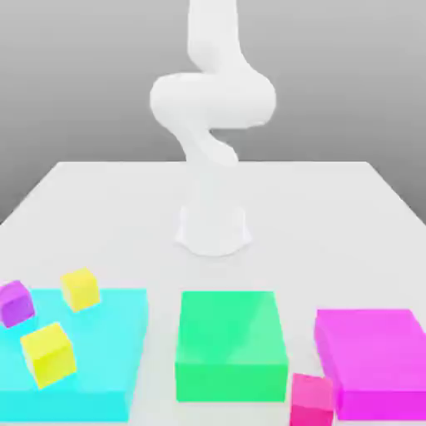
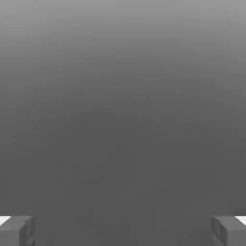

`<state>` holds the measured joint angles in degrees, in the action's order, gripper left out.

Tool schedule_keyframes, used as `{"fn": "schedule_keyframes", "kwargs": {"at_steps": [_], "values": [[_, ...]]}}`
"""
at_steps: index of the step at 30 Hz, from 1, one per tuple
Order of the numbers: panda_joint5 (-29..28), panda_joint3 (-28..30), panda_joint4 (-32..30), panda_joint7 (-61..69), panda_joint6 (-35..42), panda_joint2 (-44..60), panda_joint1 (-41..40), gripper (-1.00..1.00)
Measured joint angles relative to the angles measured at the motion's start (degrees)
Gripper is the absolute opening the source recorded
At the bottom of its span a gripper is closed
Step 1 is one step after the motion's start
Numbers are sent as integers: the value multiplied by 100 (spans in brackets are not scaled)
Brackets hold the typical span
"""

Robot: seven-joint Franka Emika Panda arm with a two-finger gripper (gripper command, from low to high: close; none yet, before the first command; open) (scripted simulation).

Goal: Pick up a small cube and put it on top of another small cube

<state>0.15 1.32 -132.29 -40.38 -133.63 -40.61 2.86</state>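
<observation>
A: Where are the little cubes?

B: Two yellow cubes [image 1: 48,353] sit on the blue slab [image 1: 116,366]. A purple cube [image 1: 16,302] sits by its corner. A pink cube [image 1: 312,400] sits by the pink slab [image 1: 374,349].

A: Four cubes, three slabs with the green slab [image 1: 229,345]?

B: Yes. The gripper [image 2: 123,229] is spread wide, holding nothing. I think it's ready to grab one.

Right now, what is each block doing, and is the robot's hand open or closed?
gripper: open, holding nothing.
back yellow cube: tilted, on the cyan block's far edge.
front yellow cube: tilted, on the cyan block.
purple cube: at the cyan block's far corner, exterior view's left.
pink cube: on the table, between green block and magenta block.
</observation>
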Motion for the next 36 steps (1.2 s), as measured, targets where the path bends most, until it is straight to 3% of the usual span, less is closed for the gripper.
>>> {"fn": "schedule_keyframes", "kwargs": {"at_steps": [14,21,26,31,32,36], "values": [[367,511,-282,3288,-1028,2944,1288,0],[491,387,-422,4870,-1541,4395,1606,0],[270,218,-527,5780,-1917,5412,1622,0],[258,102,-400,6023,-2653,6446,1569,0],[269,83,-373,6036,-2770,6593,1554,-100],[267,83,-373,6034,-2758,6592,1553,-100]]}}
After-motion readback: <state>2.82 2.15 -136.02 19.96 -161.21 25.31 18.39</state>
